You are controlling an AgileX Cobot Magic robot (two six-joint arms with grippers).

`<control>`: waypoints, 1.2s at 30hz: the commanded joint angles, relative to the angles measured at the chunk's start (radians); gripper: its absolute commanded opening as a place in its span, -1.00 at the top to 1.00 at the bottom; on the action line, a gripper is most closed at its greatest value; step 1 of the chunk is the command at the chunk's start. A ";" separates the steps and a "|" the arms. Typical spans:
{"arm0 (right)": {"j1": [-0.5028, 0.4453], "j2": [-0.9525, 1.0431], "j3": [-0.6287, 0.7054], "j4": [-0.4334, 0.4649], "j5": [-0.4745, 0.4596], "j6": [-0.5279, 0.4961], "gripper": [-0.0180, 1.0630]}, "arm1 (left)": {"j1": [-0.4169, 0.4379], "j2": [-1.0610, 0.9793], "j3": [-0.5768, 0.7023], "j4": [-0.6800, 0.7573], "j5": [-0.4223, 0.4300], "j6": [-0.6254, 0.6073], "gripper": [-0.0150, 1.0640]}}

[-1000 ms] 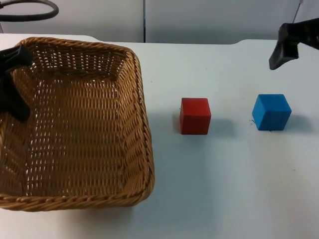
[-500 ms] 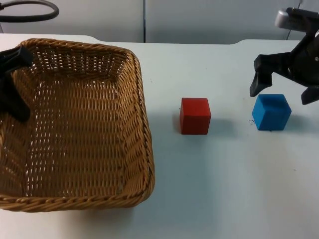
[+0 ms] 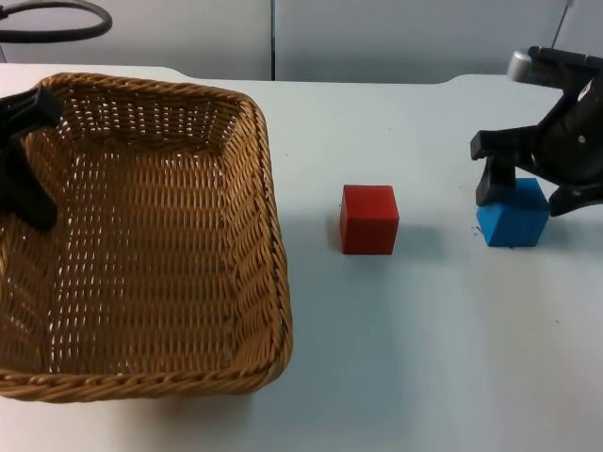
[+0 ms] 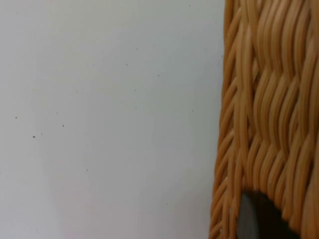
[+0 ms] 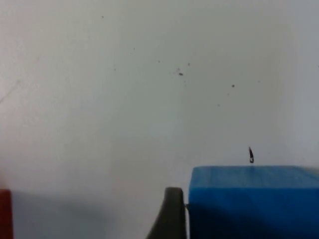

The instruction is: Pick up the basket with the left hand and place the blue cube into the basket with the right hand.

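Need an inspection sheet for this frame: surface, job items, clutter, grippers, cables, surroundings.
Surface: white table, bare between the items.
Job items: wicker basket on the table's left part, nothing inside; blue cube at the right, on the table.
Clutter: red cube between basket and blue cube, apart from both.
Grippers: left gripper at the basket's left rim, one finger against the weave; right gripper open, lowered around the blue cube, one finger beside its face, not closed yet.
Cables: a black loop at the back left.
Surroundings: grey wall behind the table.
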 commanded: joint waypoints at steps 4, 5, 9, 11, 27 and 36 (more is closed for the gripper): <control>0.000 -0.003 -0.009 0.001 -0.018 0.005 0.04 | -0.006 -0.005 -0.009 -0.027 0.018 0.000 0.98; 0.000 -0.003 -0.009 0.001 -0.016 0.005 0.14 | -0.006 -0.005 -0.009 -0.029 0.018 0.000 0.98; 0.000 -0.003 -0.009 0.001 -0.016 0.005 0.50 | -0.006 -0.005 -0.009 -0.041 0.016 0.000 0.98; 0.000 -0.003 -0.009 0.006 -0.016 0.005 0.67 | -0.006 -0.005 -0.009 -0.043 0.014 0.000 0.98; 0.008 -0.206 -0.009 0.006 0.120 -0.025 0.97 | -0.006 0.046 -0.009 -0.137 0.013 0.040 0.98; 0.132 -0.470 -0.009 0.004 0.183 -0.056 0.97 | -0.006 0.079 -0.017 -0.139 0.010 0.060 0.98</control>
